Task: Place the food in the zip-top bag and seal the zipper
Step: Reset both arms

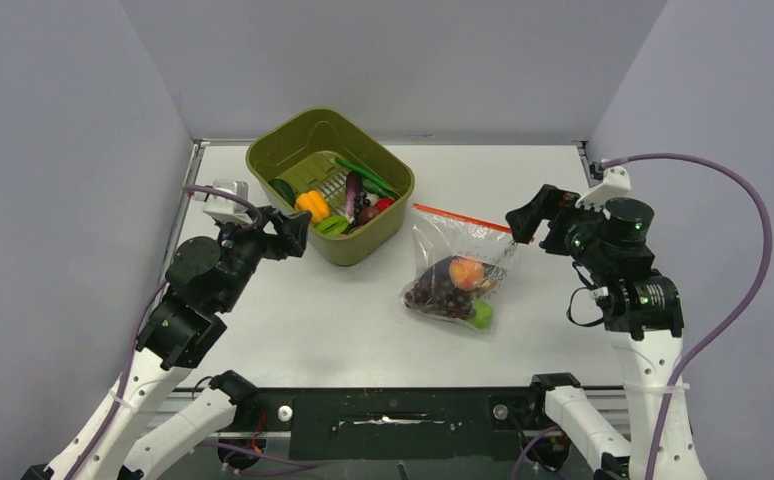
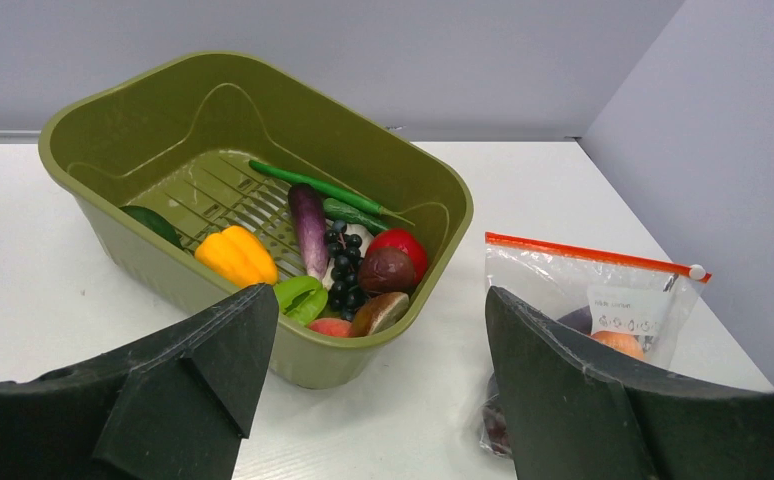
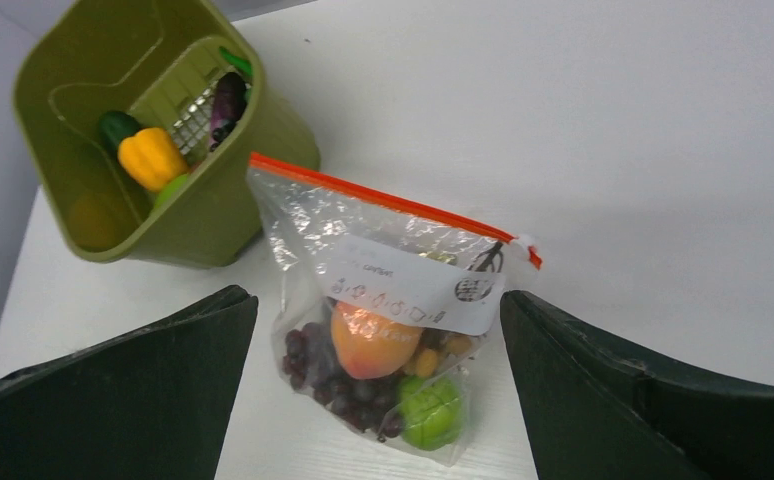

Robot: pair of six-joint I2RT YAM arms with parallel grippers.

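Note:
The clear zip-top bag (image 1: 455, 268) lies on the table right of the tub, also in the right wrist view (image 3: 383, 300) and the left wrist view (image 2: 593, 300). It holds an orange fruit (image 3: 373, 340), dark grapes (image 3: 333, 385) and a green fruit (image 3: 431, 412). Its red-orange zipper (image 3: 393, 205) runs straight along the mouth with a white slider (image 3: 521, 245) at the right end. My left gripper (image 1: 293, 233) is open and empty beside the tub. My right gripper (image 1: 520, 222) is open and empty, just right of the bag's mouth.
The olive-green tub (image 1: 268, 150) stands at the back left, holding a yellow pepper (image 2: 235, 255), an eggplant (image 2: 308, 225), green beans (image 2: 323, 187), grapes (image 2: 343, 275) and other toy food. Grey walls close in the table on three sides.

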